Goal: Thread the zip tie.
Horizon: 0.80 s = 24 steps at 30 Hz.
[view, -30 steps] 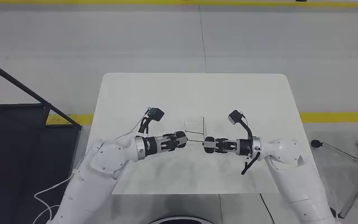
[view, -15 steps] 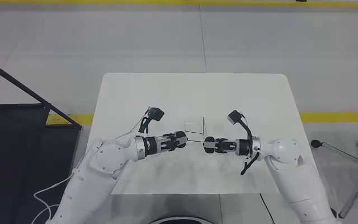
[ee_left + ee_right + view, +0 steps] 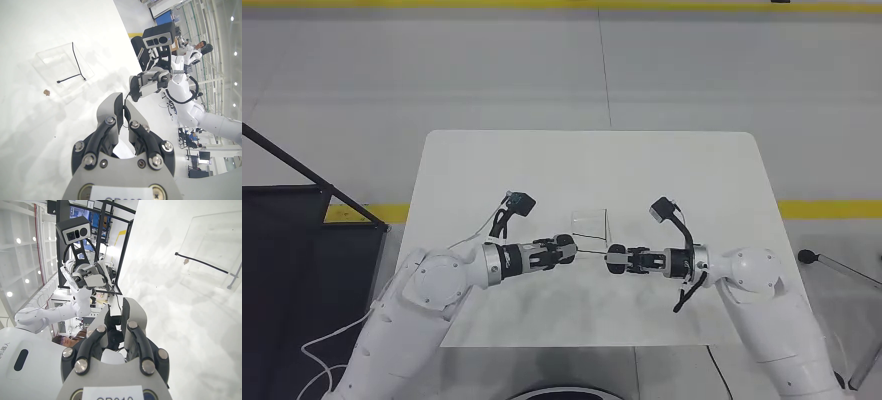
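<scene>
Nothing has moved since a moment ago: there are two grippers, and the left gripper [image 3: 123, 100] pinches tight one thin black zip tie [image 3: 127, 95] over the white table [image 3: 692, 180], its other end at the right gripper [image 3: 115, 308], whose grip I cannot tell, near one clear box [image 3: 53, 56].

I have both arms drawn in over the near half of the white surface [image 3: 712, 180], with the grippers pointed at each other. My left gripper [image 3: 567, 246] and right gripper [image 3: 613, 258] sit near one another, tip facing tip. A thin dark zip tie [image 3: 590, 252] spans the gap between them. A small clear box [image 3: 587, 222] stands on the surface just behind that gap.
</scene>
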Available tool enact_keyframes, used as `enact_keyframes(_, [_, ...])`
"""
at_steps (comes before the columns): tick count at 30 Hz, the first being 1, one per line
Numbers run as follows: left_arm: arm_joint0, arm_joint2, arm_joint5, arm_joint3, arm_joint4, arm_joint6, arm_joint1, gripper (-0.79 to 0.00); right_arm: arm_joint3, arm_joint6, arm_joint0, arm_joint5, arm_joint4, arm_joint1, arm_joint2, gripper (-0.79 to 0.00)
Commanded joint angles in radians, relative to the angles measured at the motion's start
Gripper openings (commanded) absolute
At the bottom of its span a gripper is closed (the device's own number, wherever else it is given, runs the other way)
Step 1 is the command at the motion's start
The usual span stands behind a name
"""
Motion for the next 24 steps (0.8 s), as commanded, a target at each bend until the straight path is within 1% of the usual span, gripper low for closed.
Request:
enact_keyframes(1, [-0.001, 0.001, -0.001, 0.001, 0.001, 0.0, 0.001, -0.785, 0.001, 0.0, 0.0, -0.001, 0.002, 0.001, -0.001, -0.65])
enact_keyframes(5, [-0.001, 0.004, -0.002, 0.001, -0.001, 0.001, 0.003, -0.785, 0.002, -0.003, 0.0, -0.003, 0.007, 0.003, -0.002, -0.693])
enact_keyframes(11, [-0.002, 0.008, -0.006, 0.004, -0.002, 0.004, 0.005, -0.785, 0.004, -0.007, 0.002, 0.001, 0.007, 0.005, -0.004, -0.686])
enact_keyframes(14, [-0.002, 0.011, -0.006, 0.003, 0.002, 0.007, 0.007, -0.785, 0.006, -0.01, 0.004, 0.002, 0.012, 0.006, -0.005, -0.64])
enact_keyframes(20, [-0.003, 0.015, -0.008, 0.001, 0.001, 0.008, 0.009, -0.785, 0.008, -0.013, 0.006, 0.008, 0.02, 0.009, -0.006, -0.65])
enact_keyframes(24, [-0.004, 0.017, -0.009, 0.001, 0.002, 0.009, 0.011, -0.785, 0.009, -0.015, 0.007, 0.009, 0.024, 0.01, -0.008, -0.674])
